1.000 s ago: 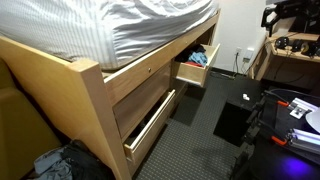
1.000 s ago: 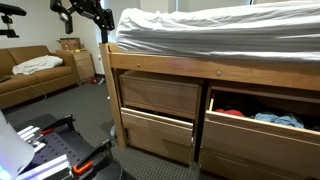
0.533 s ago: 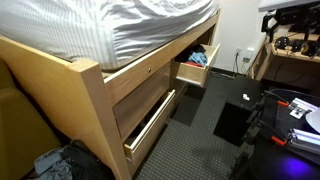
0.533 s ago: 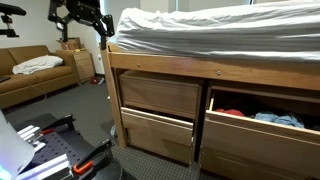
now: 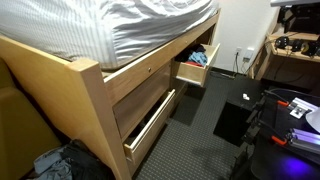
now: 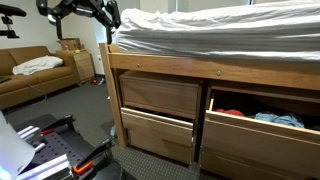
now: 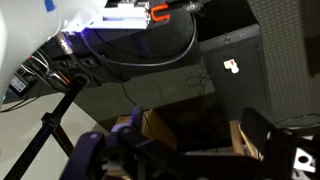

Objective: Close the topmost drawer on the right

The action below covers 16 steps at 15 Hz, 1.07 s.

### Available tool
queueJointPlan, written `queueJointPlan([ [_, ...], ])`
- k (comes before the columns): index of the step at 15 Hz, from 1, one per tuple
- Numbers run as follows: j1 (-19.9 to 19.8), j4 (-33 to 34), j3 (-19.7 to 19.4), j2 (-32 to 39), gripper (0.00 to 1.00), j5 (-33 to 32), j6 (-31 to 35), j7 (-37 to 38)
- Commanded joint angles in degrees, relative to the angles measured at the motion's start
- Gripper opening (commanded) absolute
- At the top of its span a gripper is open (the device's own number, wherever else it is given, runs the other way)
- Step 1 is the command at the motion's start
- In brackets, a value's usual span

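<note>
The top right drawer (image 6: 262, 112) under the wooden bed stands pulled open, with red and blue clothes inside. It also shows in an exterior view (image 5: 194, 70). My gripper (image 6: 112, 17) hangs high in the air by the mattress corner, far up and to the side of that drawer. In the wrist view my gripper (image 7: 185, 150) is open and empty, its two dark fingers wide apart over dark carpet. In an exterior view only a bit of the arm (image 5: 298, 4) shows at the top edge.
A lower drawer (image 6: 158, 134) under the bed is also partly pulled out (image 5: 150, 120). A brown sofa (image 6: 35, 75) stands behind. A black mat (image 5: 235, 118) and cables lie on the floor, and lit equipment stands on a black table. Clothes (image 5: 60, 165) are piled by the bedpost.
The arm has moved a short way, staying at the same height. The drawers have not moved.
</note>
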Motion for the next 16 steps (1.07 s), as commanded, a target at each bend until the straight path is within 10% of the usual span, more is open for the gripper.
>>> queueJointPlan([
  [1,-7.5,0.5,-4.0,-4.8,1.0,-6.4,-1.5,1.7],
  [3,-12.0,1.2,-7.7,-7.8,1.0,-10.0,-4.6,1.3],
  [8,-8.3,1.6,-6.0,-5.5,1.0,-8.5,-3.0,1.0],
  [12,-5.4,2.1,-3.7,5.5,1.0,-3.5,11.7,12.4],
  [16,-8.8,0.8,-16.0,13.7,1.0,-3.2,20.1,-2.7],
])
